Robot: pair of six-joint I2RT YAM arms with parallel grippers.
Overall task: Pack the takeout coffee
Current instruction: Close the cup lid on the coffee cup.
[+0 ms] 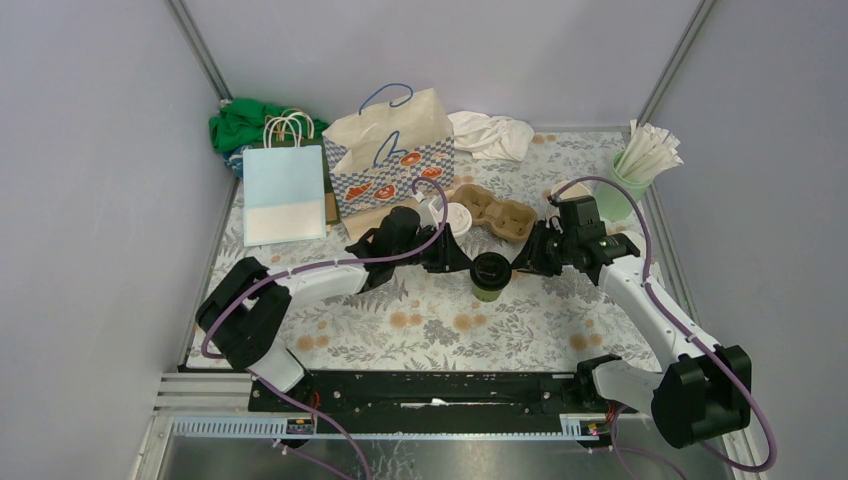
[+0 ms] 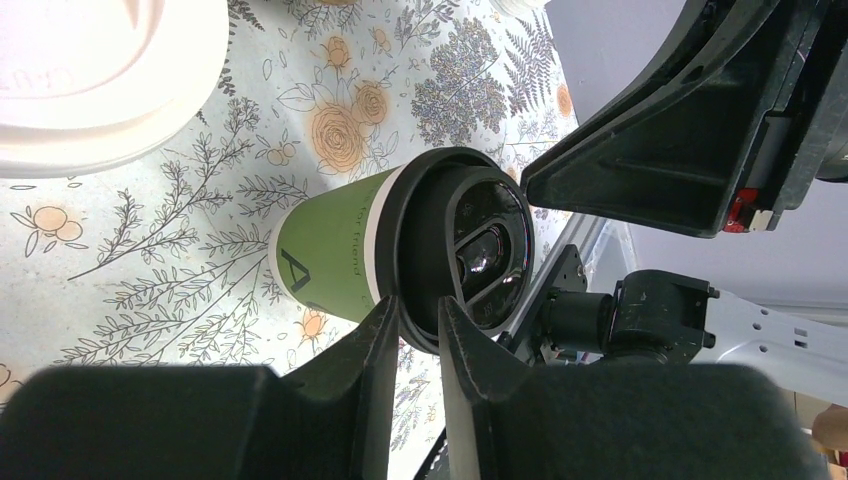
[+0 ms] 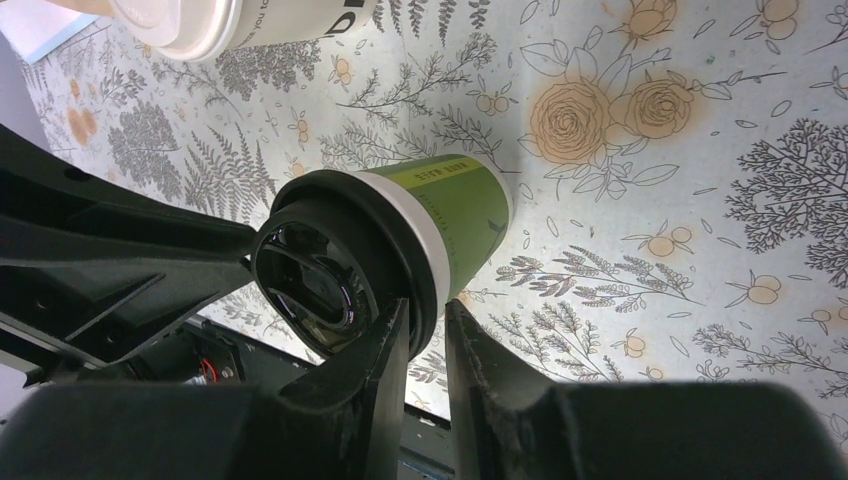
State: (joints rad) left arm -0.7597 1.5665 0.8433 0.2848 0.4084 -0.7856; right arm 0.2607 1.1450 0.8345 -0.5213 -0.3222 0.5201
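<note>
A green takeout coffee cup (image 1: 489,288) with a black lid (image 1: 490,268) stands upright at the middle of the table. My left gripper (image 1: 463,262) comes at it from the left and my right gripper (image 1: 519,262) from the right. In the left wrist view the green cup (image 2: 320,255) wears the black lid (image 2: 470,250), and my left gripper (image 2: 418,325) is slightly open at the lid's rim. My right gripper (image 3: 425,330) is slightly open at the opposite rim of the lid (image 3: 320,270) on the cup (image 3: 465,205). A second cup (image 1: 455,218), cream with a white lid, stands just behind.
A cardboard cup carrier (image 1: 497,212) lies behind the cups. A patterned paper bag (image 1: 390,150) and a light blue bag (image 1: 285,192) stand at the back left by a green cloth (image 1: 245,122). A white cloth (image 1: 492,135) and a mint tumbler of straws (image 1: 630,180) are at the back right.
</note>
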